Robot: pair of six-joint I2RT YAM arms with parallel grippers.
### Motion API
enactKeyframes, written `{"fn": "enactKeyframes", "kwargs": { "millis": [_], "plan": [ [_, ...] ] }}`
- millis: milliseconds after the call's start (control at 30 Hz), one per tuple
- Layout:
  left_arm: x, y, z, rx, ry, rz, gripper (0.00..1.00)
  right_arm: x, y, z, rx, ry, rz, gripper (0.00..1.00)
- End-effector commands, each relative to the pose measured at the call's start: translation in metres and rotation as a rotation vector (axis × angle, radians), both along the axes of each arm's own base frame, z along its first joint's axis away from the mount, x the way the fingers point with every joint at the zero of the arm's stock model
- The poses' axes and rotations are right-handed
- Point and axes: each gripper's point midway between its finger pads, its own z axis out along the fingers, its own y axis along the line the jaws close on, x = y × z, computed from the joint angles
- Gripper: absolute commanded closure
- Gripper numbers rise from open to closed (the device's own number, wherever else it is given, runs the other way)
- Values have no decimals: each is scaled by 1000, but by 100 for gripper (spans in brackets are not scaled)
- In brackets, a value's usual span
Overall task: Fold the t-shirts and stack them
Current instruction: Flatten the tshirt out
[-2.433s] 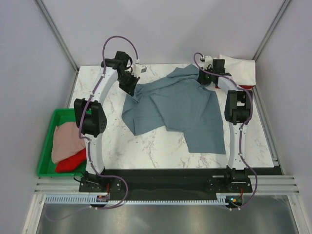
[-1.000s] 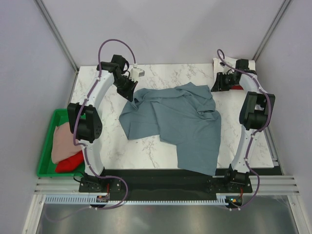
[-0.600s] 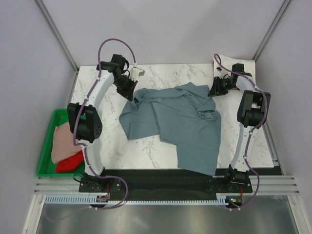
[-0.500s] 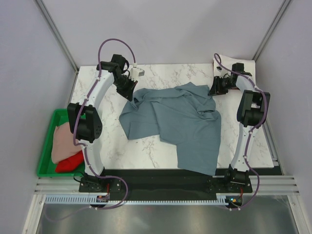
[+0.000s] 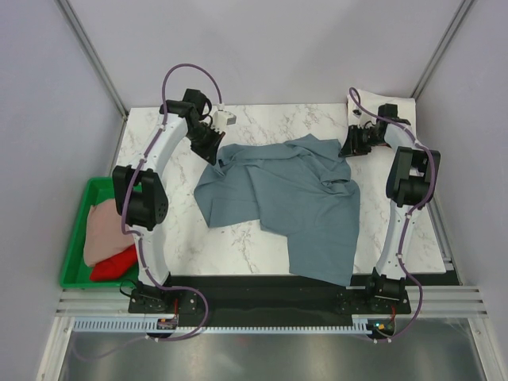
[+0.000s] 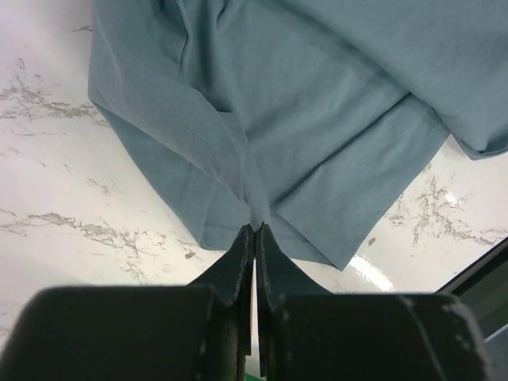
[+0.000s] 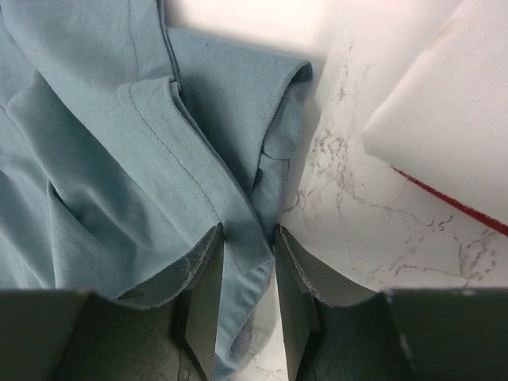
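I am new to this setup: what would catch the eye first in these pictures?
A rumpled blue-grey t-shirt lies across the middle of the marble table. The left gripper is shut on a pinch of its far left corner, while the right gripper stands open astride its far right edge. At the left, a green tray holds a pink shirt and a red shirt.
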Motion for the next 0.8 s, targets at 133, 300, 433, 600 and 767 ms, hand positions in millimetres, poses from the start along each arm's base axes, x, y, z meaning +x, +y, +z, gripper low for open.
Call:
{"fn": "enactKeyframes", "kwargs": {
  "millis": [133,300,433,600,767],
  "plan": [
    [14,-8,10,-24,-46,-15,97,-4,0,22,-17,-37,18,64],
    [13,-8,9,-24,-47,-17,97,-2,-5,35,-58,-78,25,76],
    [15,-8,10,-29,-50,-15,97,1,-10,49,-90,-114,23,80],
    [18,-7,12,-25,-66,-16,97,12,-15,76,-157,-200,39,79],
    [21,-7,14,-30,-75,-12,97,17,-9,87,-187,-236,66,73]
  ]
}}
